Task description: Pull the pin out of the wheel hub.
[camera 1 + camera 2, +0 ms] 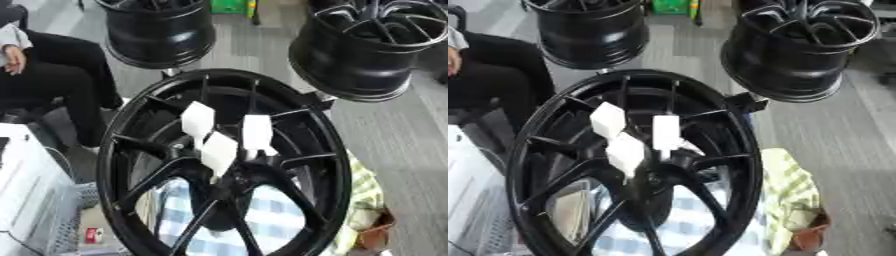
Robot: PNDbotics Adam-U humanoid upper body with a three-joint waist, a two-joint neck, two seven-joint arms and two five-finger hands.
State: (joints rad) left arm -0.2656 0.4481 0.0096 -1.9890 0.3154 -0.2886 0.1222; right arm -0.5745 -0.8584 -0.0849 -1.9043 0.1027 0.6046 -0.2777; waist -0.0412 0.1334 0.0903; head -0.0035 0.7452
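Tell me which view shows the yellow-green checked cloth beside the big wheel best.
The right eye view: the checked cloth lies clear of the big wheel there. In the left eye view the wheel's rim covers part of it, leaving much of it in view.

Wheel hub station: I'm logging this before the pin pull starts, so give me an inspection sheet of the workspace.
Surface: checked cloth visible through the spokes.
Job's things: large black wheel hub in the foreground; three white tags near its centre; pin itself not made out.
Clutter: yellow-green cloth at right; white crate at left.
Hands: nothing seen.
Cables: a thin one at left, by the white crate.
Surroundings: two more black wheels behind on grey floor; seated person at far left.
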